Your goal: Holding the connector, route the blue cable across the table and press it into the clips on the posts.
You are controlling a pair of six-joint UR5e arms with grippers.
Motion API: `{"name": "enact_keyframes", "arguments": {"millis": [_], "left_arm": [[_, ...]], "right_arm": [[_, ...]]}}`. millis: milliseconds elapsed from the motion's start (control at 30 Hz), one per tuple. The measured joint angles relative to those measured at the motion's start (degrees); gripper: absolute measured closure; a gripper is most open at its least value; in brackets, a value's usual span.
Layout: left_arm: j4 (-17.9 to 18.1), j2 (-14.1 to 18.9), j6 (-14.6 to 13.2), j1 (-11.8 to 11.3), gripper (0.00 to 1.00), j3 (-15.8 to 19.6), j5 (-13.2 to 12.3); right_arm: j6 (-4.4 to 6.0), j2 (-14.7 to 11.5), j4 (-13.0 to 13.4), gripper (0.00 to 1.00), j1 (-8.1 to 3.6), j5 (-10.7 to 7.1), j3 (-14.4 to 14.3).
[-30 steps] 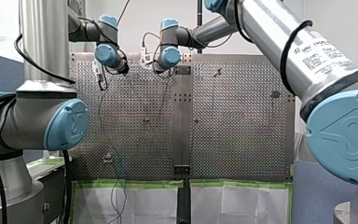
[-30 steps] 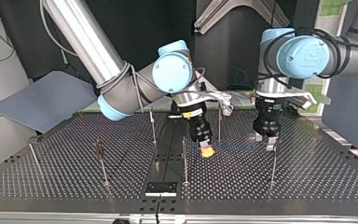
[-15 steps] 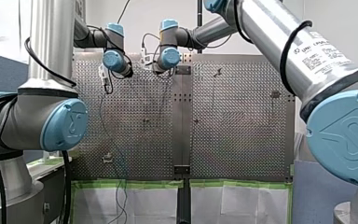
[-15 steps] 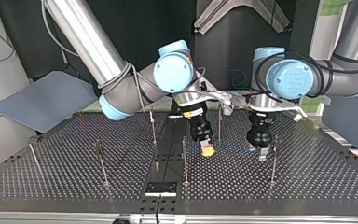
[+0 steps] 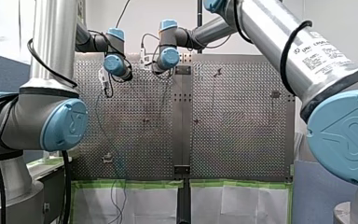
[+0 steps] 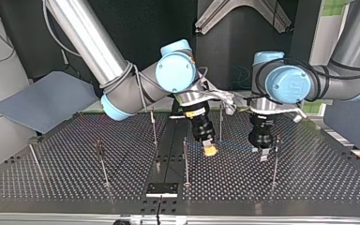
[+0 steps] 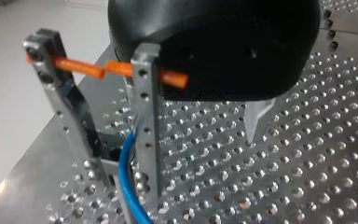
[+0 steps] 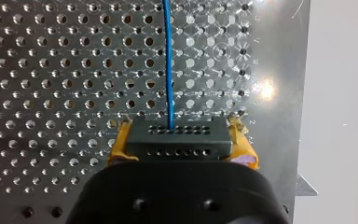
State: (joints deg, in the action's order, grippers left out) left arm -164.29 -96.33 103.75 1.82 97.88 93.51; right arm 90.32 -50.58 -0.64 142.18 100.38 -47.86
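Perforated table [image 8: 51, 60] carries blue cable [image 8: 168, 60] running straight ahead from connector [image 8: 177, 137] pinched by right fingers [image 8: 119, 145]; left fingers [image 7: 147, 116] spread.

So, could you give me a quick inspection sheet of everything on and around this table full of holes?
Surface: perforated metal table studded with thin metal posts.
Job's things: black rectangular connector; thin blue cable leading from it.
Clutter: nothing seen.
Grippers: right gripper, yellow-padded, shut on the connector; left gripper open, blue cable passing through the forked clip beside it.
Cables: black cables looped along both arms.
Surroundings: grey panel beside the table; white sheets edged with green tape.
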Motion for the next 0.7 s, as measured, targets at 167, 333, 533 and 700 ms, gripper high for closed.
{"name": "enact_keyframes", "arguments": {"millis": [167, 333, 533, 700], "left_arm": [[-0.1, 0.0, 0.1, 0.0, 0.84, 0.0, 0.7], [-0.2, 0.0, 0.3, 0.2, 0.94, 0.0, 0.8], [-0.7, -0.1, 0.3, 0.5, 1.00, 0.2, 1.0], [-0.9, 0.0, 0.3, 0.8, 1.00, 1.6, 2.3]], "right_arm": [[0.04, 0.1, -0.1, 1.00, 0.05, 0.00, 0.0], [0.05, 0.1, -0.2, 1.00, 0.05, 0.00, 0.0], [0.08, 0.1, -0.4, 1.00, -0.09, -0.04, 0.0], [0.85, 0.1, -0.5, 1.00, -0.07, -0.03, 0.0]]}}
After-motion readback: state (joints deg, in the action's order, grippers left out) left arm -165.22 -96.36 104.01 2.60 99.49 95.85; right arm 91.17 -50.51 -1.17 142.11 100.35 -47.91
